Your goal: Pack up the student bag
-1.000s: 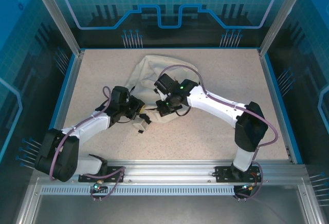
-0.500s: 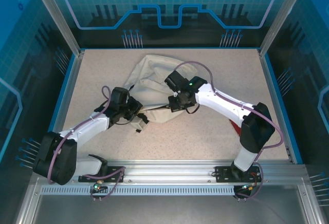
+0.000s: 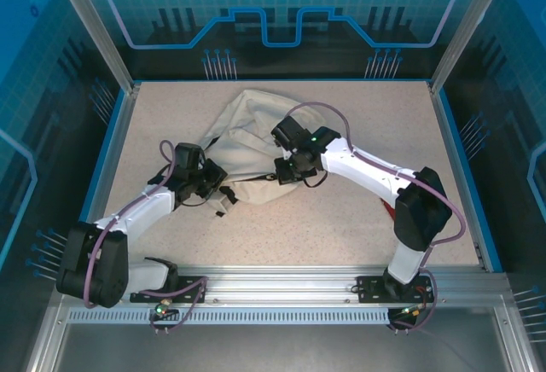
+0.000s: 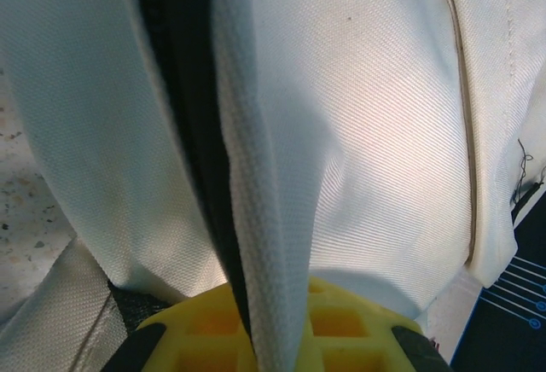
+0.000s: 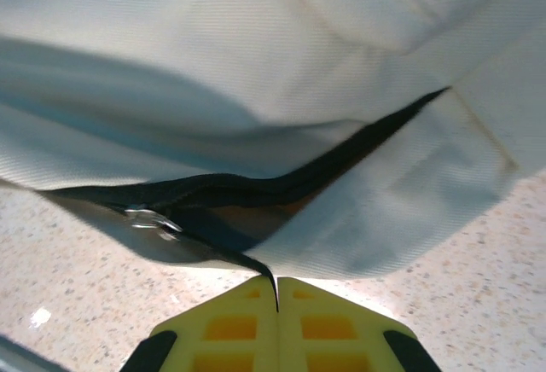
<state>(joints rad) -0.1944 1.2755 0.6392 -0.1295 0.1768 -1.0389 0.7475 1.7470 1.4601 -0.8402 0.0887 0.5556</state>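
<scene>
Lying crumpled toward the far middle of the table [image 3: 341, 218], the cream bag [image 3: 247, 137] has its near edge facing the 2 arms, which meet it from either side. The left arm stretches low from its base and bends in toward the bag's near-left corner, where the left gripper [image 3: 218, 189] is clenched on a raised fold of the fabric. In the left wrist view the yellow fingers [image 4: 341, 338] pinch that cream seam, with a dark band [image 4: 183, 90] running up beside it. The right arm rises at its elbow, then reaches left and down to the bag's near-right edge. There the right gripper [image 3: 281, 172] is clamped tight on a thin dark strip of the bag, and in the right wrist view this strip leads into a gaping dark zipper slit [image 5: 256, 188] with a small metal pull [image 5: 149, 217] at its left end. The table is speckled beige with a blue border, and it shows bare under the bag in both wrist views. Slanted metal posts [image 3: 90, 26] and blue-lit panels enclose it, and a slotted metal rail [image 3: 281, 287] carries the arm bases at the near edge. Purple cables [image 3: 311, 106] loop over the right wrist, and the 2 grippers cover part of the bag's near edge from above.
</scene>
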